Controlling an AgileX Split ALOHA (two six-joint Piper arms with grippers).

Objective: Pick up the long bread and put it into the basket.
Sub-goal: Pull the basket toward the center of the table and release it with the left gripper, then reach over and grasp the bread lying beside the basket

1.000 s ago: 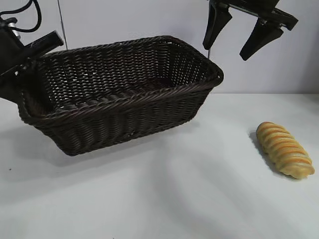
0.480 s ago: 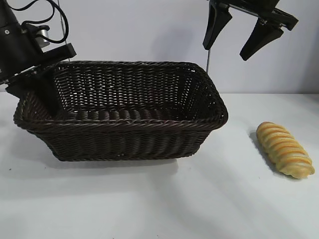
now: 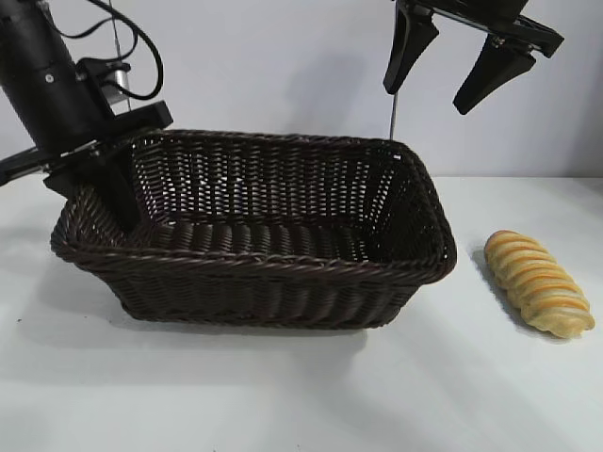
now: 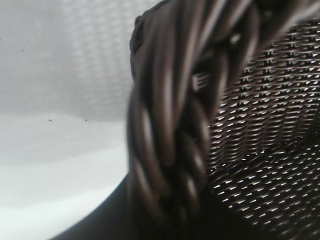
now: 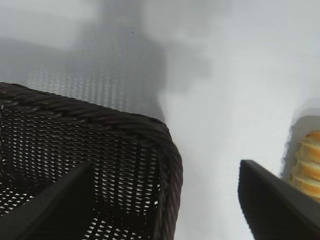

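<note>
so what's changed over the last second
The left gripper, shut on the basket rim, lowered it from tilted to flat on the table and slid it toward the bread. The bread and the open right gripper stayed put.

Left gripper (image 3: 105,193) fingers hidden behind basket (image 3: 283,273) rim; bread (image 5: 310,165) cut off in right wrist view; rim blurred in left wrist view.
</note>
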